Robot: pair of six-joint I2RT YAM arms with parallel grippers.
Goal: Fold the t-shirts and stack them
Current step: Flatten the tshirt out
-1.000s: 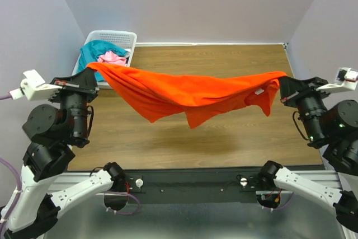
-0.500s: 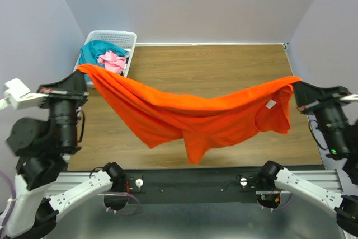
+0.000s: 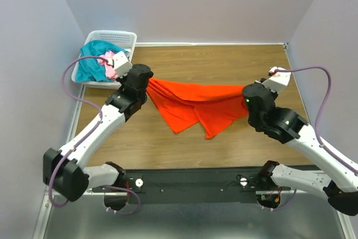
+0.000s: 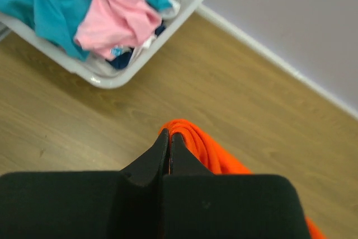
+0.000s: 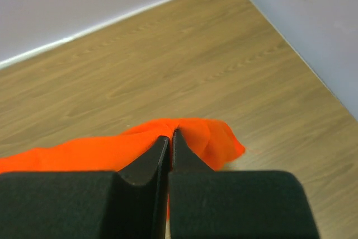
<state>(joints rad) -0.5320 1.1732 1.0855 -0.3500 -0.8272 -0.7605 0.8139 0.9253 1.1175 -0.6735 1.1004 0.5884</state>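
One bright orange cloth t-shirt (image 3: 193, 104) was stretched above the middle of the brown wooden table (image 3: 224, 60), between the two arms. Its upper edge ran as an almost straight band from left to right. Below this band the cloth spread in loose folds toward the lower part of the top view, ending in two pointed flaps, and it hung from the two raised grippers.

In the left wrist view, the left gripper (image 4: 169, 134) was clenched on the left end of the orange shirt. Its two black fingers were pressed together, and a bunch of orange cloth came out just behind their tips, on the right side. The right gripper (image 5: 171, 134) was grasping the other end. In the right wrist view its fingers stood nearly together, with only a thin slit between them. The orange cloth was pinched at their tips, and a small lobe of it hung in the air to the right.

At the upper left of the top view, a white slatted plastic basket (image 3: 126, 37) stood at the far left corner of the table, near the left wrist. A teal cloth shirt (image 3: 92, 62) and a pink cloth shirt (image 4: 114, 15) lay crumpled inside it. The pink one was on top of the teal one, and the teal one hung a little over the left rim.
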